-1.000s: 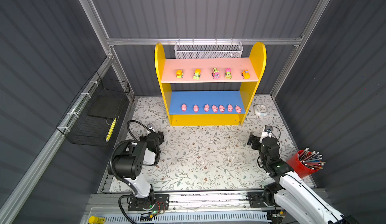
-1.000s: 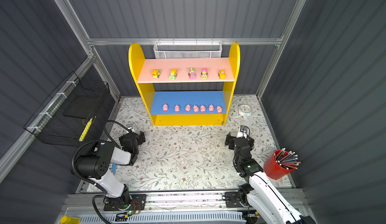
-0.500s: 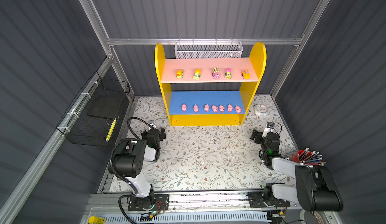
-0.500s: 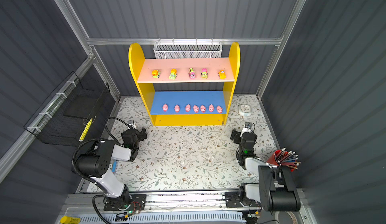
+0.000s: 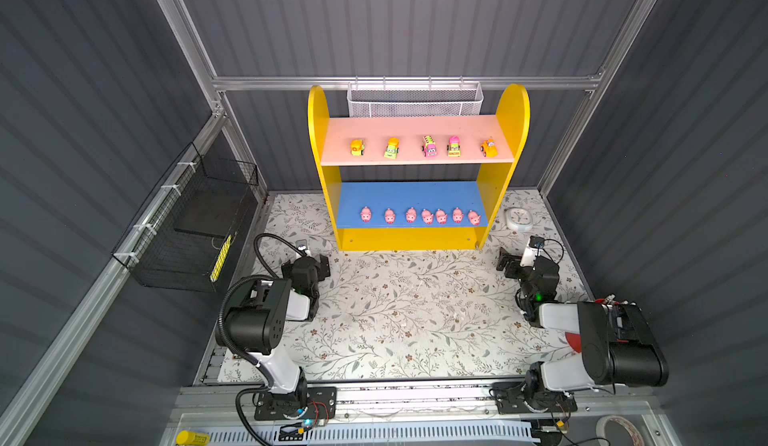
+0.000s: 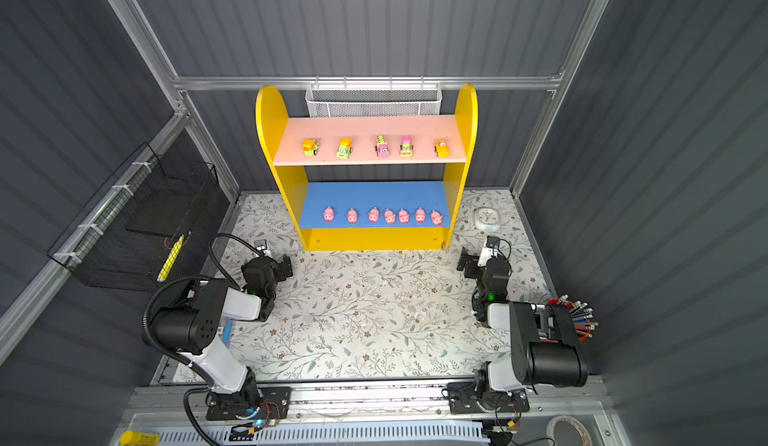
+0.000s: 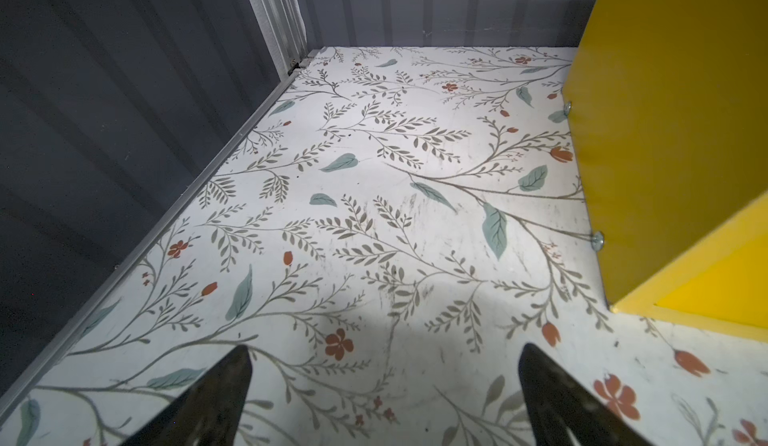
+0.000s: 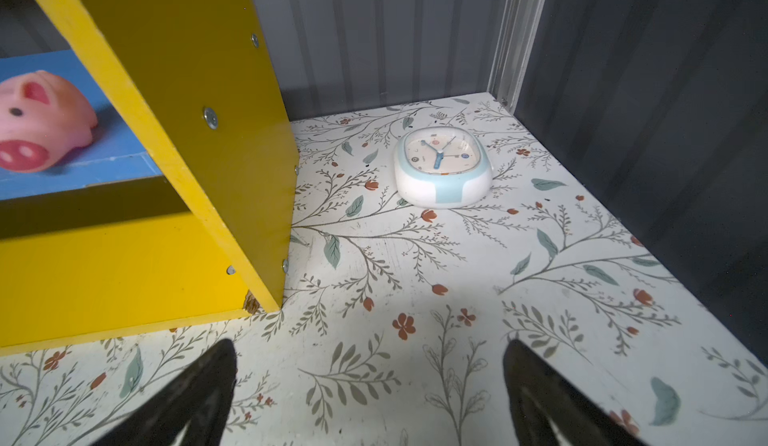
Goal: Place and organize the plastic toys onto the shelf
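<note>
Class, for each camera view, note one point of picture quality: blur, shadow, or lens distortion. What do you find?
Right wrist view: the near pig looks soft, the clock sharp. Left wrist view: a grey shadow lies on the table by the left pincer; the shelf side is dim. Both top views: wall posts splay outward, wide-angle stretch.

The shelf (image 8: 124,273) is glossy painted board, its pig (image 8: 41,119) matt and rubbery, the clock (image 8: 442,169) smooth plastic.

Sits with left arm (image 5: 257,323) folded low at lower left and right arm (image 5: 611,344) at lower right in both top views. Holds left end effector (image 7: 384,361) and right end effector (image 8: 370,352) spread wide, empty.
</note>
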`<state>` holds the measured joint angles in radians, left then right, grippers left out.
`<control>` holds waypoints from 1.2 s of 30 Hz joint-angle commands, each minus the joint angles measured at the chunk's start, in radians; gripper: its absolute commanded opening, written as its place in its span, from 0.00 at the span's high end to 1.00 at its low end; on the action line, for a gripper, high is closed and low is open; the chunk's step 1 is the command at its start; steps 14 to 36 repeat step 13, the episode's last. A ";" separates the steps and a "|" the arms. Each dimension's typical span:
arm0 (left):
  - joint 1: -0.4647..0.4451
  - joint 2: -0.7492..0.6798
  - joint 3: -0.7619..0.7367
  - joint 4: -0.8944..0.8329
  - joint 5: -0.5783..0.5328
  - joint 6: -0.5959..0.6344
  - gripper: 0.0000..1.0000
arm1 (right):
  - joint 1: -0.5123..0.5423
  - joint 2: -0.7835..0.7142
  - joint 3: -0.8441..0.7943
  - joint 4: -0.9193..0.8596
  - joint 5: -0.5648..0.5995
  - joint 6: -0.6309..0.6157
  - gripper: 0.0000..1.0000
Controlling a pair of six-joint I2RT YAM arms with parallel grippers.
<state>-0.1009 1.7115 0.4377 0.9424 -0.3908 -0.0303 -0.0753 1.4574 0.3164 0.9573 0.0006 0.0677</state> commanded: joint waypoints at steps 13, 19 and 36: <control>0.007 0.002 0.012 0.007 0.004 -0.007 0.00 | 0.002 0.002 0.010 0.014 -0.007 -0.002 0.01; 0.007 0.002 0.012 0.007 0.004 -0.007 0.00 | 0.002 0.002 0.010 0.014 -0.007 -0.002 0.01; 0.007 0.002 0.012 0.007 0.004 -0.007 0.00 | 0.002 0.002 0.010 0.014 -0.007 -0.002 0.01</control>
